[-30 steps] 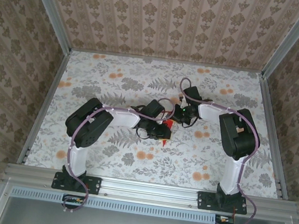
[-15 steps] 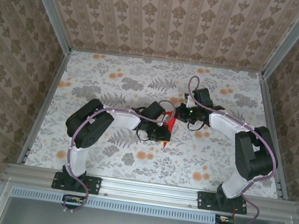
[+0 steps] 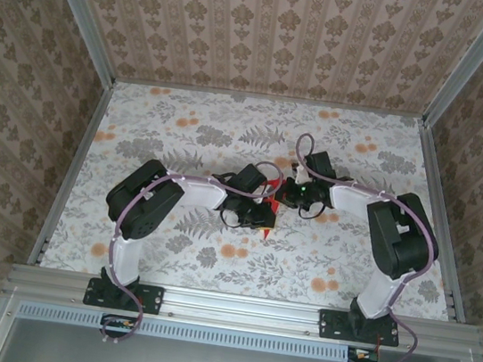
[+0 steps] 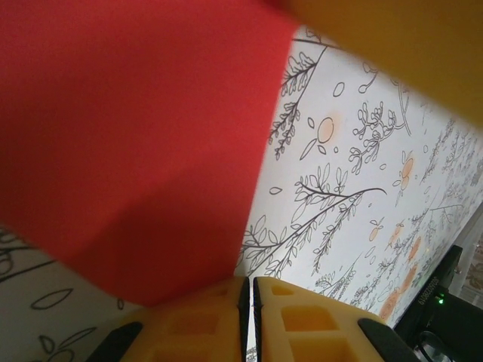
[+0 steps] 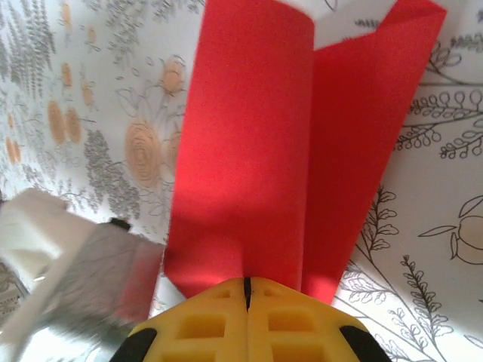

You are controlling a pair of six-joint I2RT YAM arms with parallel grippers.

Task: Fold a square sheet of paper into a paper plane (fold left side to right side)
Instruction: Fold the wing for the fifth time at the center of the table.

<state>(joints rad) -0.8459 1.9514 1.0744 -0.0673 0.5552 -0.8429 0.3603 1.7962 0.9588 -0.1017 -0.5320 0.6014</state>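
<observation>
One sheet only: looking at the paper (image 3: 266, 222), sitting near the middle of the cloth (image 3: 159, 124). Showing bright red on the outer face and on the reverse. Bending into a long fold, with one soft, rounded ridge running away from the right gripper (image 5: 247, 283) and a flatter flap beside it, ending in sharp corners at the far end. Rising partly off the cloth rather than lying flat. Looking thin, smooth and matte, without any print.

Being pinched at the near end by the right gripper, with yellow pads (image 5: 204, 324) pressing fully together and the red coming straight out from the seam. Closing narrow also at the left gripper (image 4: 249, 290), with only a thin dark slit between its pads. Reaching down to those pads with the red edge, but impossible to be telling whether nipped there or only touching. Looking blocky at the pads, with square hollows, like moulded foam or soft plastic.

Lying under everything, white cloth with fine black line drawings of ferns and small orange flowers. Standing around it, beige patterned walls (image 3: 271, 32) and grey metal rails (image 3: 242, 307).
</observation>
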